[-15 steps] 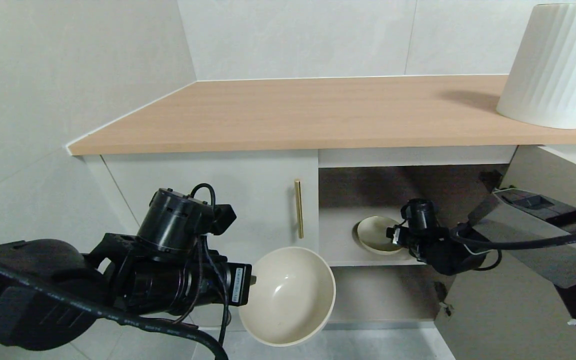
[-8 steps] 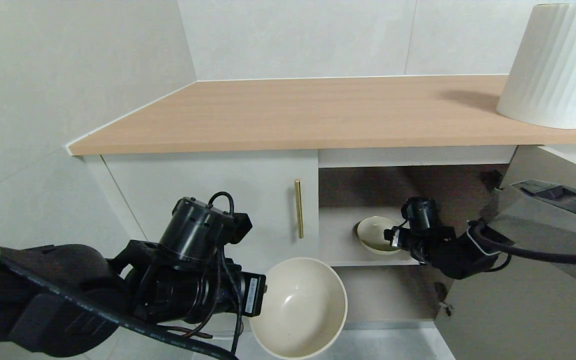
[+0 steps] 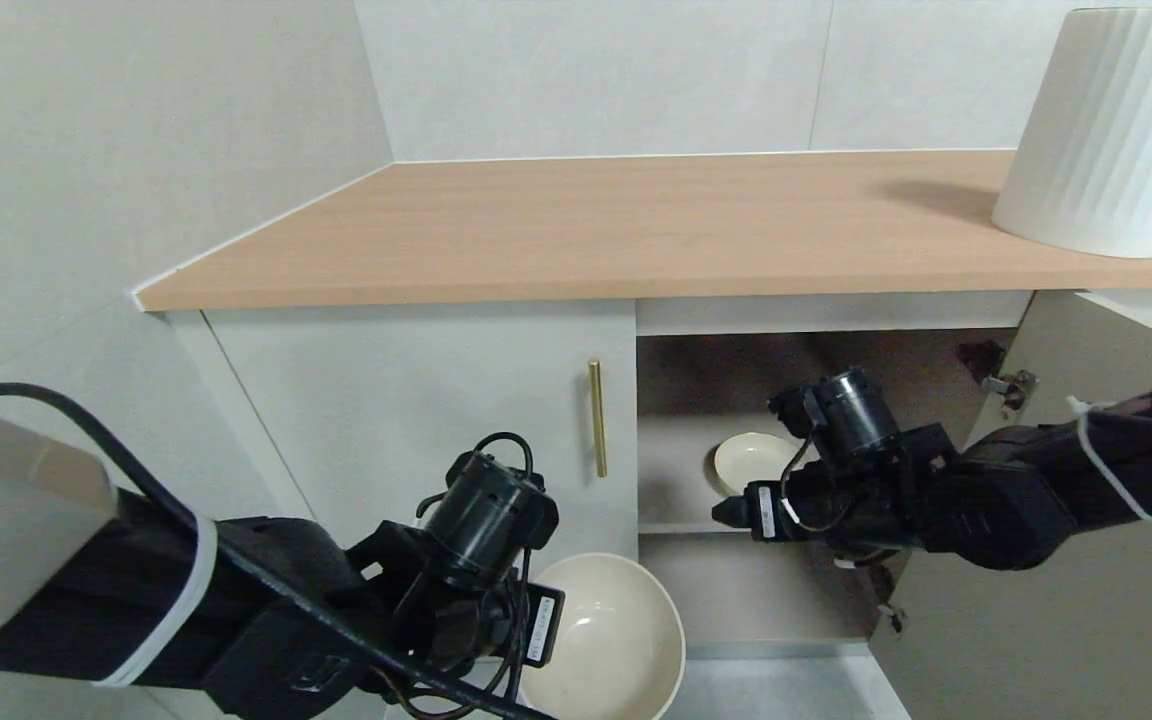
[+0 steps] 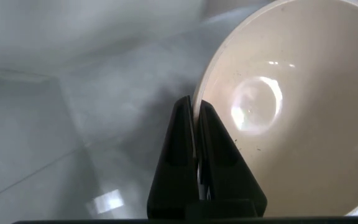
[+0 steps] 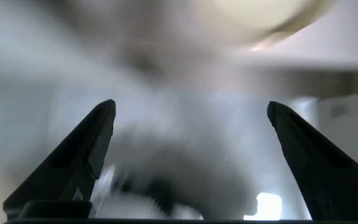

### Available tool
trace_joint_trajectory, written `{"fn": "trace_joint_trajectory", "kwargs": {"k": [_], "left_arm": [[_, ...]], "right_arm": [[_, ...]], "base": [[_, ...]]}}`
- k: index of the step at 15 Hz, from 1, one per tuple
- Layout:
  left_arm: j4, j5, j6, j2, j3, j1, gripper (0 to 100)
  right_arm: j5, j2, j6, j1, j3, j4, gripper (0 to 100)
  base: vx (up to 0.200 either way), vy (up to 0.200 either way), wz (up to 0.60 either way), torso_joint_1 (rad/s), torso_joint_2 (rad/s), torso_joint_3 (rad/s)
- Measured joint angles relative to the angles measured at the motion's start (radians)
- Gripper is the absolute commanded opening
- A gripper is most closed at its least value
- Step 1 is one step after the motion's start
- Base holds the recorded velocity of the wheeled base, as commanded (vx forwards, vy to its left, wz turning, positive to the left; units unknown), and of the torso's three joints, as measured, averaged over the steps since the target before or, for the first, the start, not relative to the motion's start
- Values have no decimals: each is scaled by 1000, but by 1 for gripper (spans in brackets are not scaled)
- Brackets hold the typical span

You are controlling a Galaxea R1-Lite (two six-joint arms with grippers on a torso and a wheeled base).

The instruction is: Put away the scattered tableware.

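A large cream bowl (image 3: 606,640) hangs low in front of the cabinet, with my left gripper (image 3: 539,628) shut on its rim. In the left wrist view the two fingers (image 4: 185,134) pinch the rim of that bowl (image 4: 284,106) from both sides. A smaller cream bowl (image 3: 751,460) rests on the shelf (image 3: 671,485) inside the open cabinet. My right gripper (image 3: 728,512) hovers just in front of the shelf edge, below and a little left of the small bowl. It stands open (image 5: 191,155) with nothing between its fingers, and the small bowl (image 5: 260,12) shows blurred beyond them.
The left cabinet door (image 3: 416,400) is closed and has a brass handle (image 3: 597,418). The right door (image 3: 1036,580) hangs open beside my right arm. A white ribbed container (image 3: 1116,130) stands on the wooden countertop (image 3: 636,225). A lower cabinet compartment (image 3: 756,590) lies under the shelf.
My left arm has sunk lower and to the right with the large bowl. My right gripper has drawn back out of the cabinet, away from the small bowl on the shelf.
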Motion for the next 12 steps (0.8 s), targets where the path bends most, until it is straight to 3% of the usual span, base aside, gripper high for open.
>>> {"fn": "trace_joint_trajectory", "kwargs": {"k": [6,12], "left_arm": [[0,17,-27,50,-36,-3,0],[1,17,-29,26,-42,-21,0]], "right_arm": [[49,-76,-10,183,59,80,100],[-31,2,0,218,49,70,100]], "base": [[0,0,0,0,0,0],[0,0,0,0,0,0]]}}
